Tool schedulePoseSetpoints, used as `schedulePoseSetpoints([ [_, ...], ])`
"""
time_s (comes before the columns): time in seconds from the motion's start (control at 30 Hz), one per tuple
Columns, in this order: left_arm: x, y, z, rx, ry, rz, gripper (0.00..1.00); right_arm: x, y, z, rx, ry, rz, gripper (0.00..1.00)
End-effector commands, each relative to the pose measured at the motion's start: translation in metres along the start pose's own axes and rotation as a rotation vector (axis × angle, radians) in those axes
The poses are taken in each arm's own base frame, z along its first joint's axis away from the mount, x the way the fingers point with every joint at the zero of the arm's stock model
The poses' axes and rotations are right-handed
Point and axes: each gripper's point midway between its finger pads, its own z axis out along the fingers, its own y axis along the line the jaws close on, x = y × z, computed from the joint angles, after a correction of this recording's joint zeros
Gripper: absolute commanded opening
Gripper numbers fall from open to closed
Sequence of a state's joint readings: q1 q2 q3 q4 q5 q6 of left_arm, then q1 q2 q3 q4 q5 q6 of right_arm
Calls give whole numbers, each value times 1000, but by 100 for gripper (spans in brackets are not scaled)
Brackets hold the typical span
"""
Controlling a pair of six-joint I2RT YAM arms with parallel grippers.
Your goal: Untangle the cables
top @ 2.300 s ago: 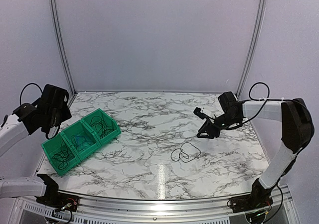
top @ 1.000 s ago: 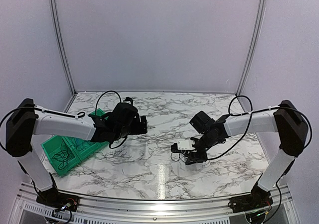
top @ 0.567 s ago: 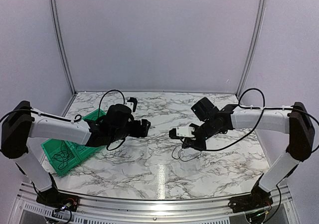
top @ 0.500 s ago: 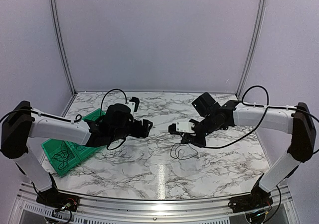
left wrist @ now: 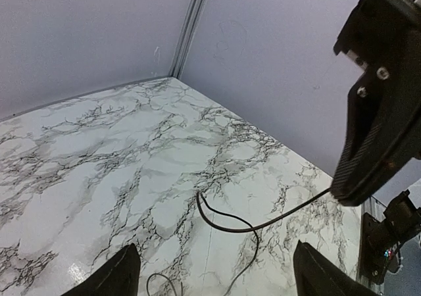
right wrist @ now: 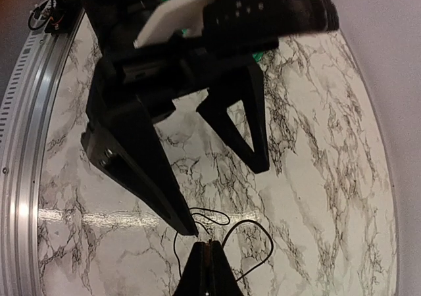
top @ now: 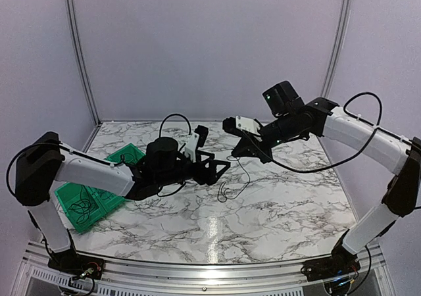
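Note:
A thin black cable [top: 228, 189] hangs from my right gripper [top: 234, 156], which is shut on its upper end above the table's middle. The cable's lower loops rest on the marble. In the right wrist view the shut fingertips [right wrist: 209, 262] pinch the cable [right wrist: 263, 233] and loops trail below. My left gripper [top: 221, 170] is open just left of the hanging cable. In the left wrist view its fingers [left wrist: 122, 275] stand wide apart, the cable [left wrist: 230, 229] curves between them, and the right gripper's finger [left wrist: 371, 145] looms at the right.
A green three-compartment bin [top: 69, 194] sits at the table's left, with more thin black cables [top: 81, 208] in it. The marble table [top: 296, 204] is walled at the back and sides. A metal rail [top: 210, 266] runs along the near edge.
My right gripper has shut on the black cable and lifted it up and back off the table. My left arm has reached right, up to the hanging cable.

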State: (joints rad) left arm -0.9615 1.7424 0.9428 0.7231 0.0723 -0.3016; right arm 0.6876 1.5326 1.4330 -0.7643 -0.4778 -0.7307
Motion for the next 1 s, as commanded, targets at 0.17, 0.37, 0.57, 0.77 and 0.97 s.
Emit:
schedulePoseSetpoints([
  [0.17,-5,-11,36,104,-104,-60,83,-45,-1,-39,-12,-115,6,0],
  [0.37,-3,-24,54,193,-137,-86,79,-63,-5,-47,-16,-164,7,0],
  [0.57,20,-29,73,257,-106,-90,72,-81,-14,-67,27,-206,-15,0],
  [0.77,58,-38,84,347,-57,-152,35,-103,-43,-108,118,-287,-13,0],
  [0.97,95,-40,84,353,9,-178,17,-118,-77,-152,245,-340,-25,0],
])
